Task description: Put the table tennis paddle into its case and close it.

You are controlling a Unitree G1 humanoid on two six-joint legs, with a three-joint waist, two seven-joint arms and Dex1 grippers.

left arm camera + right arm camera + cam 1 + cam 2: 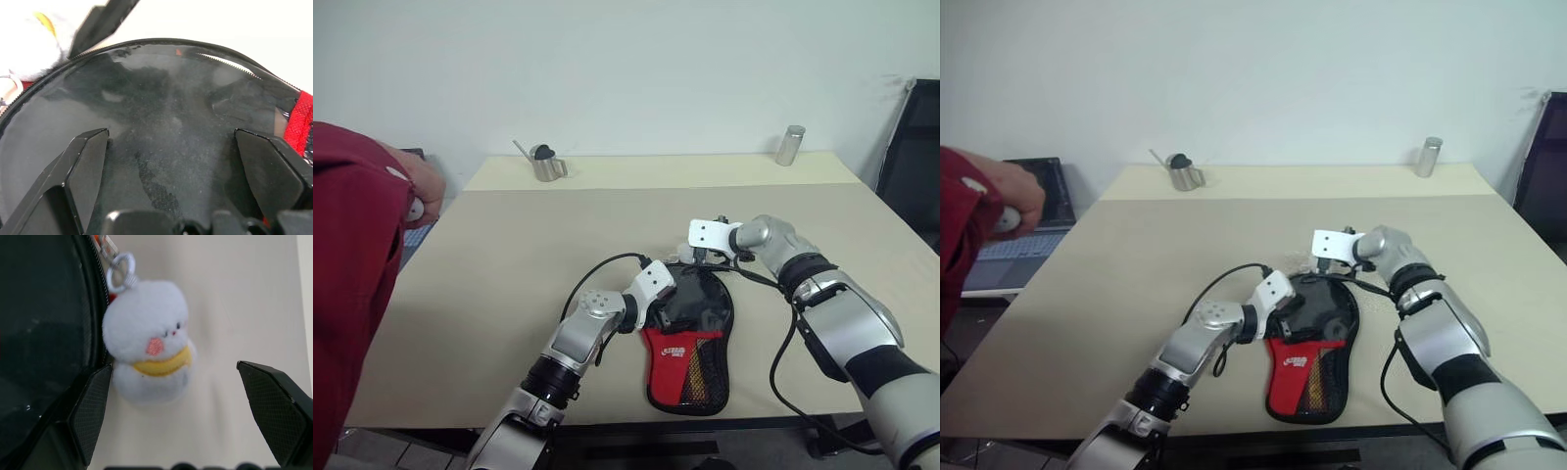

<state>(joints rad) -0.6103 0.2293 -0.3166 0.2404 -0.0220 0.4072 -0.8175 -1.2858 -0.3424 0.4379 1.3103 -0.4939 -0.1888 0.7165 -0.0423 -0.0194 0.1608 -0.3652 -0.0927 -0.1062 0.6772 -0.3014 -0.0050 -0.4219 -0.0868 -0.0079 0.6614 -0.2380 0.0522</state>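
The case lies flat near the table's front edge, with its glossy black round part farthest from me and its red logo panel and mesh pocket nearest. Through the mesh shows a pale, yellow-striped shape, seemingly the table tennis paddle's handle; the rest of the paddle is hidden. My left gripper is open just above the black round part, fingers wide apart. My right gripper is open at the case's far rim. Between its fingers lies a small white plush charm, hanging by a metal ring from the zipper edge.
A small metal watering can and a metal cylinder stand at the table's far edge. A person in a red sleeve stands at the left, hand holding something white. A laptop sits beyond the left edge, a dark chair at the right.
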